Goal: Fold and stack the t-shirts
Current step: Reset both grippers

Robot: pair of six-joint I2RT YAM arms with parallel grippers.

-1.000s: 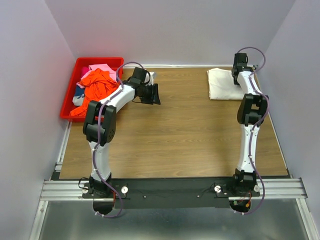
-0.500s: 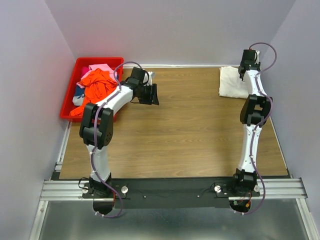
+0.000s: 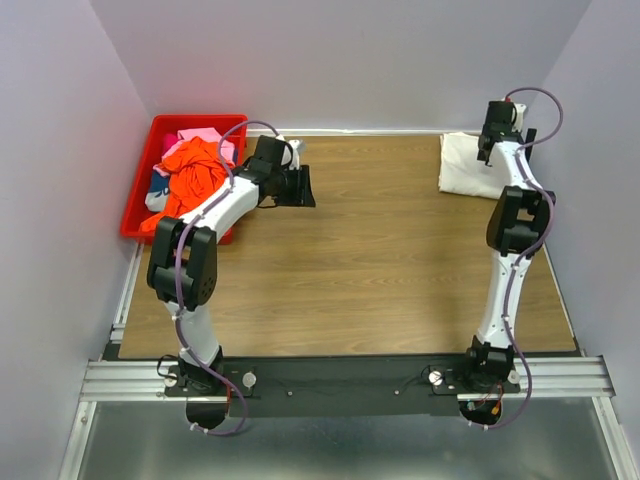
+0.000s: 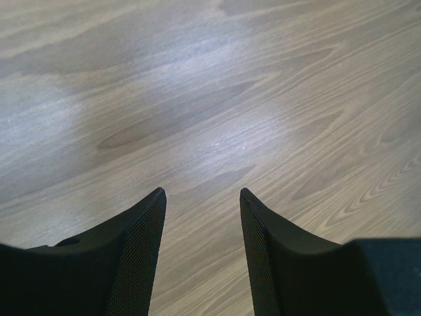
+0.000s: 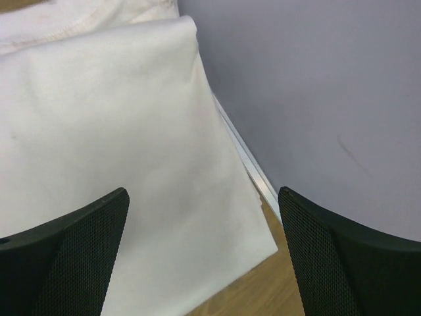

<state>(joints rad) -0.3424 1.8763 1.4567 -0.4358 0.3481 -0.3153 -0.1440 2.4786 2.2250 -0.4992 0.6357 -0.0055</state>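
Hovering over the table [image 4: 217, 85], the left gripper [image 4: 202, 192] stands apart-jawed and empty, the unfolded t-shirts [image 3: 192, 168] heaped in the red bin [image 3: 138, 205] off to its left, likely next. The right gripper [image 5: 202, 192] gapes empty directly above the folded white t-shirt [image 5: 99, 131], cornered probably to start the stack.

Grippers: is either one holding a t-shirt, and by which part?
Nothing is held. The right gripper is open above the folded white t-shirt; the left gripper is open over the table.
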